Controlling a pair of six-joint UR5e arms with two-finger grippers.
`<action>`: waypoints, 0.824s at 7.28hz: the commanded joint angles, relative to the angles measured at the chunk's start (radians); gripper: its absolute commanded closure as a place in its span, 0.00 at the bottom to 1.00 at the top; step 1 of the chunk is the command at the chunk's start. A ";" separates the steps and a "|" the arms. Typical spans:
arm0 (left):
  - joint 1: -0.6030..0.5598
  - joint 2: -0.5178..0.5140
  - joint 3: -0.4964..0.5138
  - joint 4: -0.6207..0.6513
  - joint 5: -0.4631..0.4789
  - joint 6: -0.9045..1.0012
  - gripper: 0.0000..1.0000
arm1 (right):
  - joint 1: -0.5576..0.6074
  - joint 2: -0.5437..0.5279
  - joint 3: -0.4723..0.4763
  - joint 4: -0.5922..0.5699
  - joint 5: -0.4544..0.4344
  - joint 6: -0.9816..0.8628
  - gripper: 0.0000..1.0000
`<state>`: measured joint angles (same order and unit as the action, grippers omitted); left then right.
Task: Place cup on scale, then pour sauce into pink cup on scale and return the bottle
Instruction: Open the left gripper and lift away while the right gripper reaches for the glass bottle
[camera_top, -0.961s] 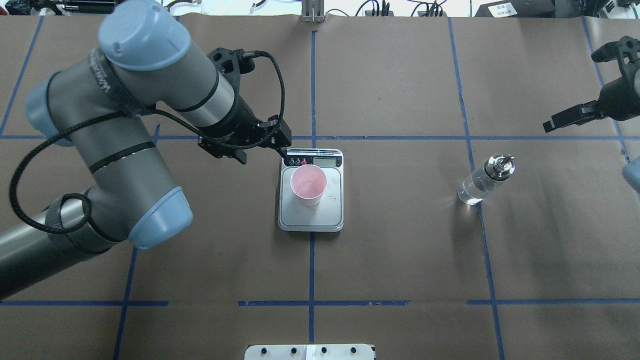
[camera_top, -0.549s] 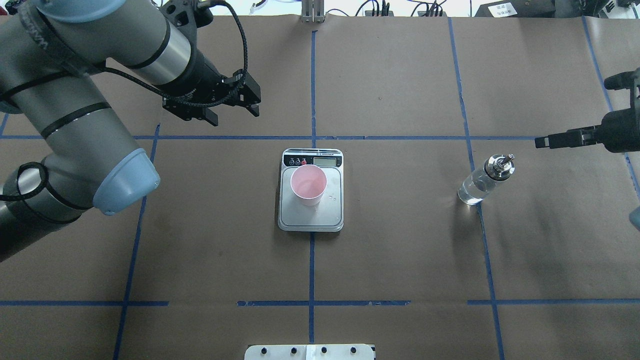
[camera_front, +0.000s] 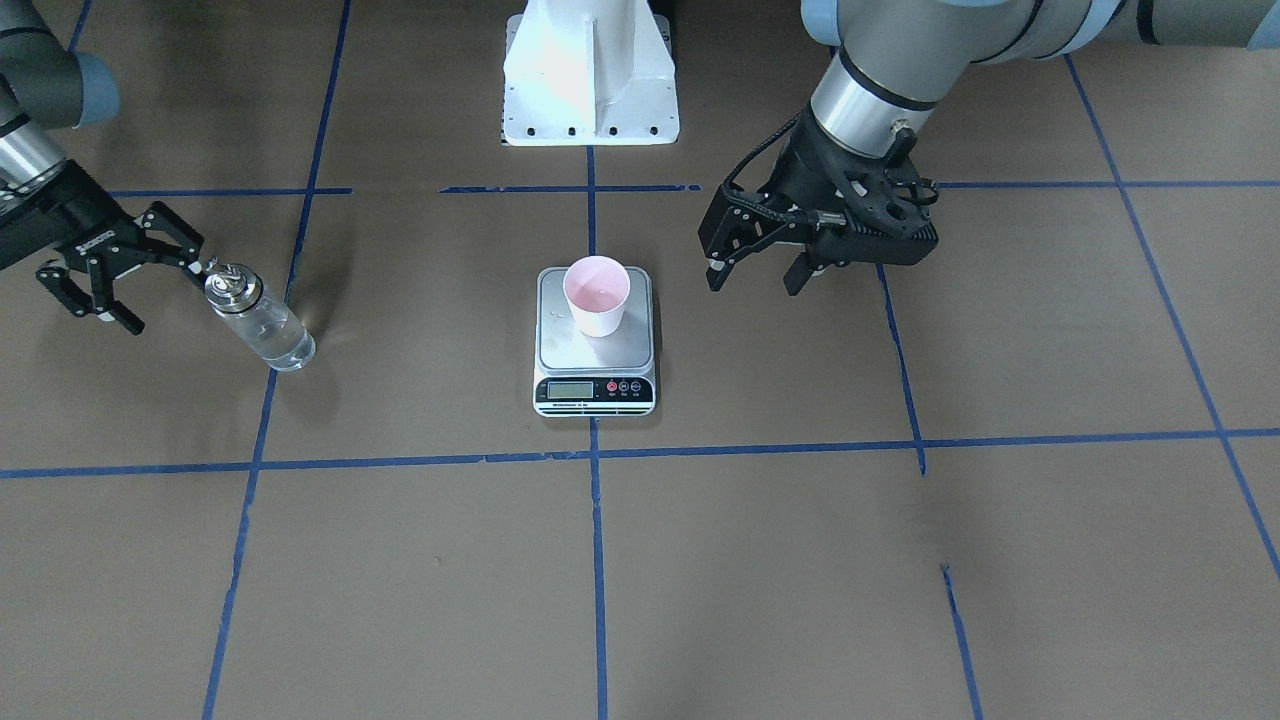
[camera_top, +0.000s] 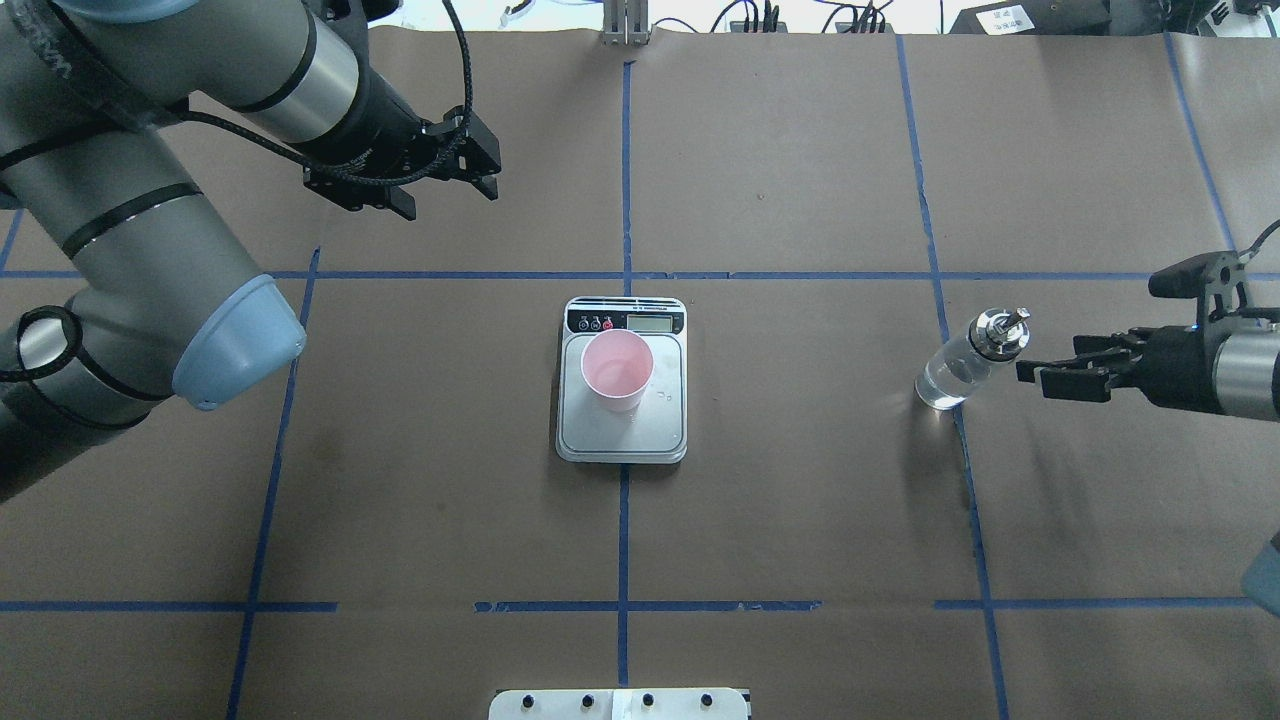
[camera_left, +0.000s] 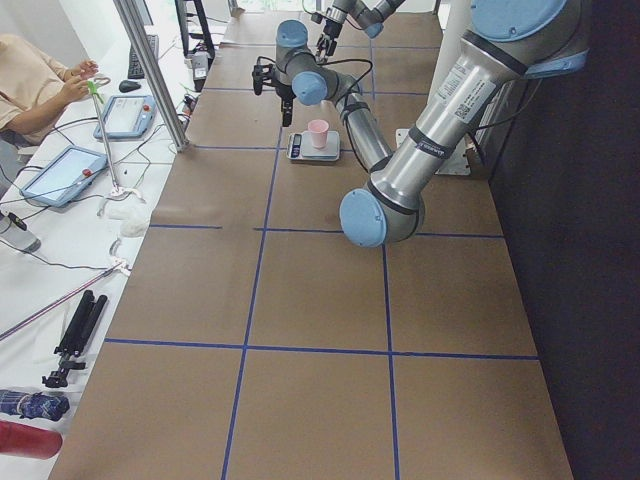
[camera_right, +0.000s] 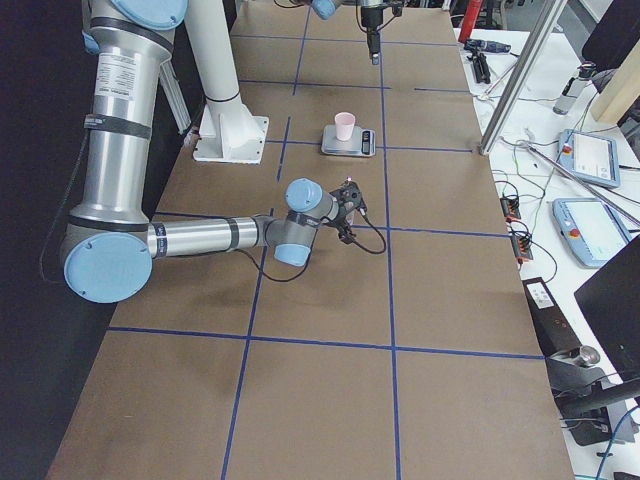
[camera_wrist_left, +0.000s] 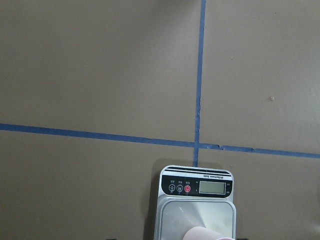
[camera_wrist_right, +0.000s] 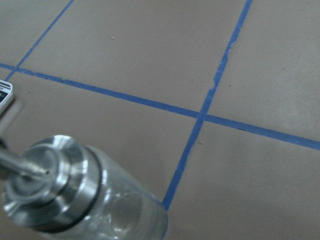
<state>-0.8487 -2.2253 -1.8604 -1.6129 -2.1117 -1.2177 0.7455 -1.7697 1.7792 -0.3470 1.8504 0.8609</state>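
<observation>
Overhead exterior is showing cup (camera_top: 617, 370) sitting on scale (camera_top: 621, 441), left gripper (camera_top: 447, 200) hanging open and empty, right gripper (camera_top: 1033, 381) hovering open just beside upright bottle (camera_top: 955, 372); looks like the bottle grab is starting, needing jaws around its body next.

Cup (camera_wrist_left: 207, 234) running off left wrist view's bottom edge; bottle (camera_wrist_right: 115, 200) base partly showing at right wrist view's bottom edge; scale (camera_wrist_left: 172, 215) digits showing illegibly
</observation>
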 joint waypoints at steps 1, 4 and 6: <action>-0.006 0.004 0.003 0.007 0.025 0.048 0.16 | -0.209 -0.056 0.077 0.003 -0.219 0.001 0.00; -0.053 0.085 -0.010 0.010 0.038 0.202 0.14 | -0.368 -0.042 0.106 -0.044 -0.580 0.012 0.00; -0.079 0.120 -0.011 0.010 0.052 0.269 0.13 | -0.368 -0.042 0.118 -0.065 -0.634 0.131 0.00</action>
<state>-0.9099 -2.1305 -1.8694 -1.6030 -2.0655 -1.0012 0.3815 -1.8122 1.8884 -0.3931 1.2592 0.9327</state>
